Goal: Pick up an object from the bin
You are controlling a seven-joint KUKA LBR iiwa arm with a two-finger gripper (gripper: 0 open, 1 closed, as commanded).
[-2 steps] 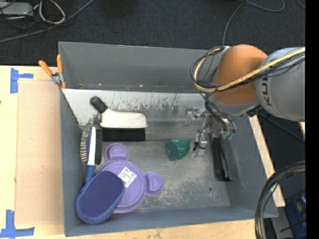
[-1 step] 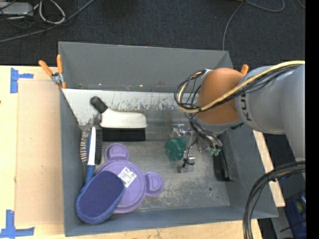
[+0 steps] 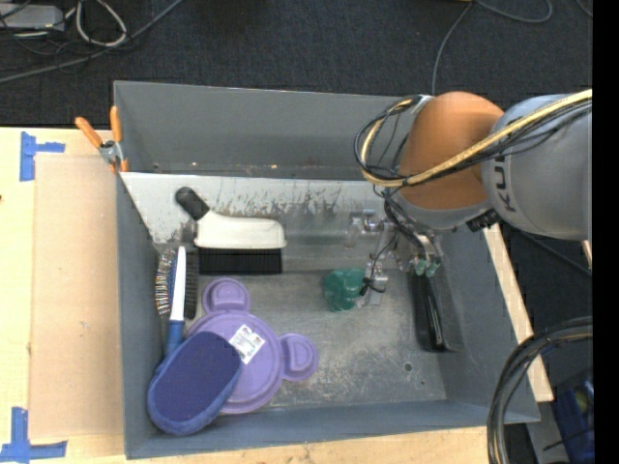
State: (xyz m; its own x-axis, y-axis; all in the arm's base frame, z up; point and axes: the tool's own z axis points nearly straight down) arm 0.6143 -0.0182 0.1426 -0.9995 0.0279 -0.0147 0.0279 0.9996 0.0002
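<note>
Camera view: fingers (image 3: 374, 276) spread wide, one touching the green lump (image 3: 338, 291) (mid-bin), black bar close by on the right.

green lump (image 3: 340, 291); purple lid (image 3: 280, 358); dk-blue pad (image 3: 193, 383); grey bin (image 3: 290, 143)

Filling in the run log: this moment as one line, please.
tool: down in bin, right of centre | nearest: small green lump, on its view-left | grasp: not confirmed | black bar: on its view-right

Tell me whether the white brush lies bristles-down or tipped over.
Tipped over. The white brush lies on its side on the bin floor with its white back and the black bristle block both showing.
</note>
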